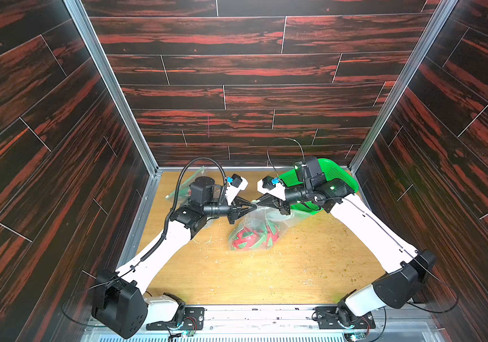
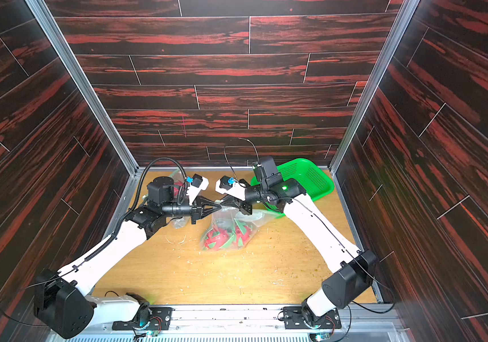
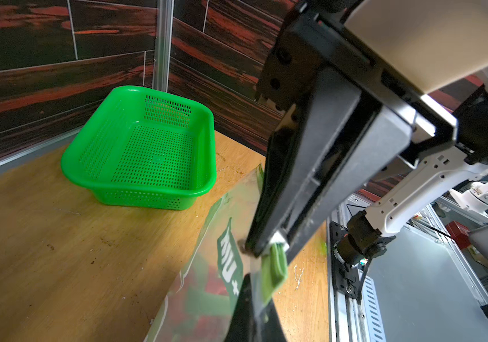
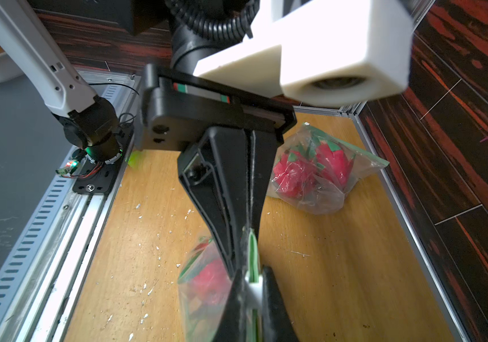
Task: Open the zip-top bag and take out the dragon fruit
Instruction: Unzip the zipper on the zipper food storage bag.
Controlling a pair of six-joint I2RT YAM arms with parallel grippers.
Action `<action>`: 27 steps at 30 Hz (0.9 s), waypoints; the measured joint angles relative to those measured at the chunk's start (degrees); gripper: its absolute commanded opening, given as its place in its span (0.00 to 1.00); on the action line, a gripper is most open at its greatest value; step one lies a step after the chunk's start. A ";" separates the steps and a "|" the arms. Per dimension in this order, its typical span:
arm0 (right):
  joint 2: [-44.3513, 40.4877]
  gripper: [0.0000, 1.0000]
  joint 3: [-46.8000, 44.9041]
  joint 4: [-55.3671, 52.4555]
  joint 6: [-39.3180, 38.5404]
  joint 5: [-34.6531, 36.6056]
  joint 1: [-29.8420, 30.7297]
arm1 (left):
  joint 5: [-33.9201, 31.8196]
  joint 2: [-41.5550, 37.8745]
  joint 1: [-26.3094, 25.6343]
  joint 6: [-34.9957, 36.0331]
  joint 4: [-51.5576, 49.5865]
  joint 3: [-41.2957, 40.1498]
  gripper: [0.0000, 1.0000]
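The left gripper and right gripper meet tip to tip at mid-table, both pinched tight on the green top edge of the zip-top bag; the dragon fruit lies inside it, just nearer. A green basket stands far right.

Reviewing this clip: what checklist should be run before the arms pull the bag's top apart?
1. Left gripper shut on zip-top bag top: ok.
2. Right gripper shut on the same top edge: ok.
3. Grips on opposite sides of the zip: cannot tell.
4. Zip already open: cannot tell.
5. Dragon fruit inside the held bag: ok.
6. Green basket empty: ok.
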 measured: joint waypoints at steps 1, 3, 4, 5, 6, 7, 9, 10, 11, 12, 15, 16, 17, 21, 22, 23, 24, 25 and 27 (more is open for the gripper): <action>-0.13 0.00 -0.46 0.26 -0.02 0.17 0.00 | -0.72 -0.13 -0.02 0.00 0.02 -0.13 0.00; -0.42 0.00 -1.53 0.98 -0.02 0.28 0.13 | -2.36 -0.83 -0.20 0.00 -0.11 -0.50 0.00; -0.68 0.00 -2.19 1.57 -0.02 0.28 0.17 | -3.41 -1.40 -0.42 0.00 -0.17 -0.83 0.00; -0.85 0.00 -2.58 1.99 0.00 0.26 0.13 | -4.37 -2.05 -0.59 -0.09 -0.17 -1.27 0.00; -1.14 0.00 -3.08 2.62 0.04 0.20 0.09 | -5.57 -2.95 -0.74 -0.35 -0.11 -1.97 0.00; -1.44 0.00 -3.63 3.19 0.17 0.07 0.00 | -6.80 -3.96 -0.92 -0.59 0.02 -2.73 0.00; -2.16 0.00 -5.01 4.20 0.39 -0.15 -0.24 | -9.29 -6.25 -1.01 -1.20 0.07 -4.11 0.00; -2.60 0.00 -5.88 4.68 0.61 -0.24 -0.46 | -10.64 -7.41 -1.01 -1.62 -0.02 -4.63 0.00; -3.02 0.00 -6.64 5.01 0.83 -0.28 -0.70 | -11.72 -8.31 -1.01 -1.88 -0.11 -5.01 0.00; -3.56 0.00 -7.63 5.55 1.09 -0.37 -1.09 | -12.96 -9.25 -0.96 -2.25 -0.48 -5.29 0.00; -5.31 0.00 -10.73 7.37 1.79 -0.46 -2.19 | -15.80 -11.80 -0.76 -3.04 -1.40 -6.08 0.00; -5.79 0.00 -11.65 7.78 2.01 -0.57 -2.47 | -16.35 -12.55 -0.68 -3.17 -1.92 -6.12 0.00; -6.27 0.00 -12.68 8.39 2.32 -0.72 -2.73 | -17.29 -13.57 -0.59 -3.26 -2.56 -6.12 0.00; -7.69 0.00 -15.34 10.75 3.06 -1.55 -3.63 | -20.50 -17.33 0.44 -3.19 -6.36 -6.10 0.00; -7.91 0.00 -15.69 11.02 3.21 -1.53 -3.82 | -20.98 -18.03 0.90 -3.17 -7.26 -6.10 0.00; -8.07 0.00 -16.11 11.28 3.32 -1.49 -3.98 | -21.49 -18.82 1.57 -3.10 -8.22 -6.05 0.00; -8.11 0.00 -16.39 11.39 3.48 -1.44 -4.11 | -21.81 -19.41 2.23 -2.97 -9.25 -5.90 0.00; -8.11 0.00 -16.65 11.56 3.63 -1.40 -4.20 | -22.05 -19.91 2.78 -2.89 -10.16 -5.68 0.00; -8.11 0.00 -17.16 11.85 3.82 -1.38 -4.44 | -22.58 -20.76 3.78 -2.45 -12.44 -4.90 0.00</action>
